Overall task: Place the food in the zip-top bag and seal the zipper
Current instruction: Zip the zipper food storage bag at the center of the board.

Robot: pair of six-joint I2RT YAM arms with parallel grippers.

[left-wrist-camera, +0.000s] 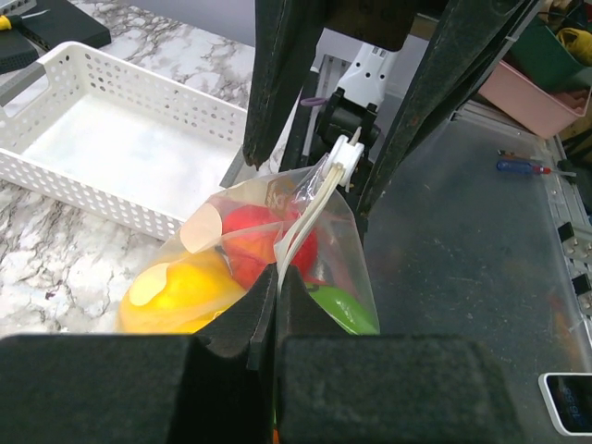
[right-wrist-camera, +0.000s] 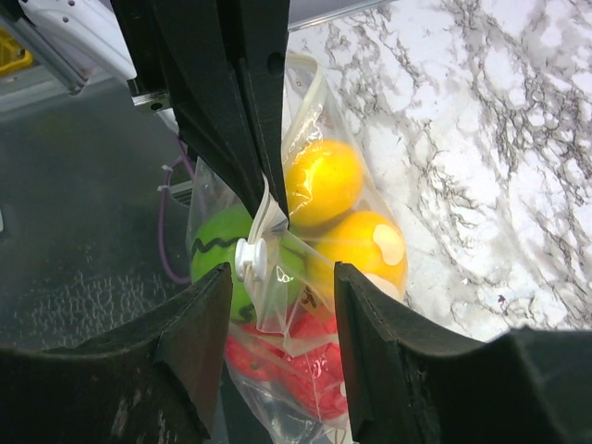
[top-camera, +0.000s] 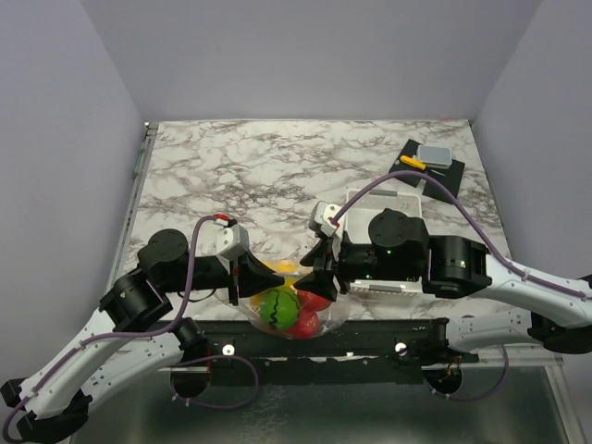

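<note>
Your left claw (left-wrist-camera: 277, 319) pinched the zipper (left-wrist-camera: 298, 231); your right claw (right-wrist-camera: 280, 314) stood parted astride the zip-top bag (right-wrist-camera: 310, 92), white slider (right-wrist-camera: 248, 259) between its fingers.

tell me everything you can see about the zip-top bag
The zip-top bag is clear, thin, crinkled plastic, holding yellow, red and green-striped toy food. A pale zipper strip runs along its mouth, with a white slider on it. It hangs upright at the table's near edge. The left end effector is shut on the zipper strip; the right end effector straddles the slider, jaws apart.
</note>
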